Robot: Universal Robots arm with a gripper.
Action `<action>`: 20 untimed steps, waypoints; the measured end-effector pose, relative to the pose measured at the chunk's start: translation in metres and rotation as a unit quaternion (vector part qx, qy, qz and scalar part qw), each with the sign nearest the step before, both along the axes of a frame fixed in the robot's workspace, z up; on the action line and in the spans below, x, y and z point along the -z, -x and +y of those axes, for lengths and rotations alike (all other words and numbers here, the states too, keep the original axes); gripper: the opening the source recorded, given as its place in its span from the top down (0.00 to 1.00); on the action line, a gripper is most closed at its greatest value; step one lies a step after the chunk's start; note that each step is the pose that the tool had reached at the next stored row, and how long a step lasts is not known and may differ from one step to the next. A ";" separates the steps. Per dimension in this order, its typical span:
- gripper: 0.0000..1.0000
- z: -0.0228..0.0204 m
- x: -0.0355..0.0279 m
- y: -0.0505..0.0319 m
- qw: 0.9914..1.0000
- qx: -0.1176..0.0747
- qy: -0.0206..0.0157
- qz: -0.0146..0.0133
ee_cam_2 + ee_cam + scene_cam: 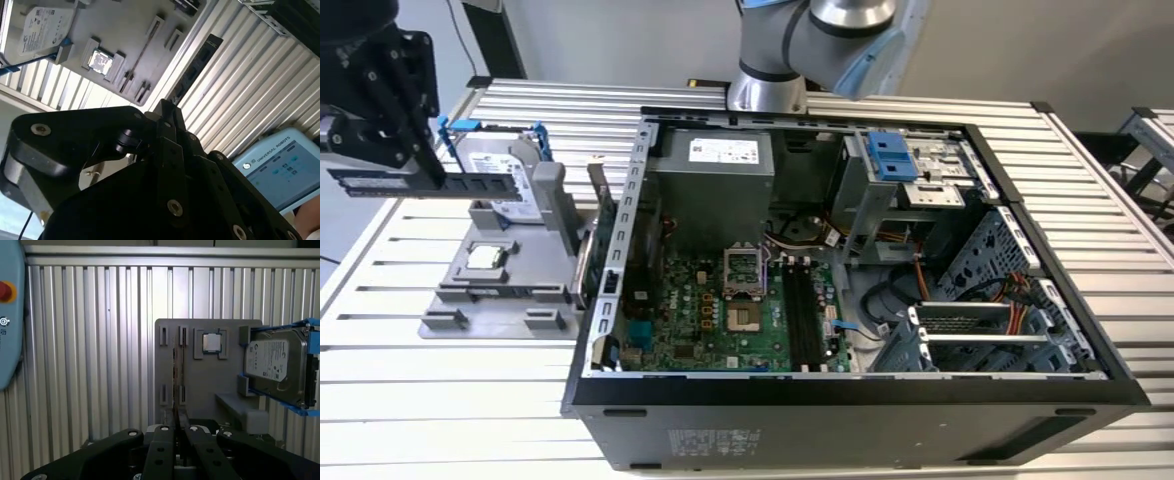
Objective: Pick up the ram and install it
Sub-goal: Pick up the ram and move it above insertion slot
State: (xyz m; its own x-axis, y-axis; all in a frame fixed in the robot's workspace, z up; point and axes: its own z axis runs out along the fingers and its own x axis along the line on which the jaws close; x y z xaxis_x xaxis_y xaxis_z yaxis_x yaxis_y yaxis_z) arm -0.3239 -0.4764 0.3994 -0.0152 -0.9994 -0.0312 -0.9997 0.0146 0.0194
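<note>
One ram [467, 184] sits clamped in your gripper [427, 172]. The jaws are closed tight on its flat faces, and the stick lies level, reaching out past the fingertips on both sides. Below the gripper you have one grey holder tray [200, 380] carrying one hard drive [275, 365] and one square CPU chip [212, 343]. Beyond the tray, well apart from the gripper, stands one open computer case [620, 230]. Its side wall rises between your gripper and the motherboard [707, 310] with its black slots [801, 315].
</note>
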 end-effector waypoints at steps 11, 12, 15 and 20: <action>1.00 0.0000 0.0000 -0.0408 1.000 0.000 0.000 0.004; 1.00 0.0000 0.0000 -0.0444 1.000 0.000 0.000 0.004; 1.00 0.0000 0.0000 -0.0548 1.000 0.000 0.000 0.005; 1.00 0.0000 0.0000 -0.0736 1.000 0.000 0.000 0.007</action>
State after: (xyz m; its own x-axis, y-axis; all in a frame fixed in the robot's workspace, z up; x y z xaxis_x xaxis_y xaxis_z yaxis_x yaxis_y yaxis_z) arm -0.2503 -0.4764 0.3994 -0.0156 -0.9994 -0.0306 -0.9994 0.0146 0.0326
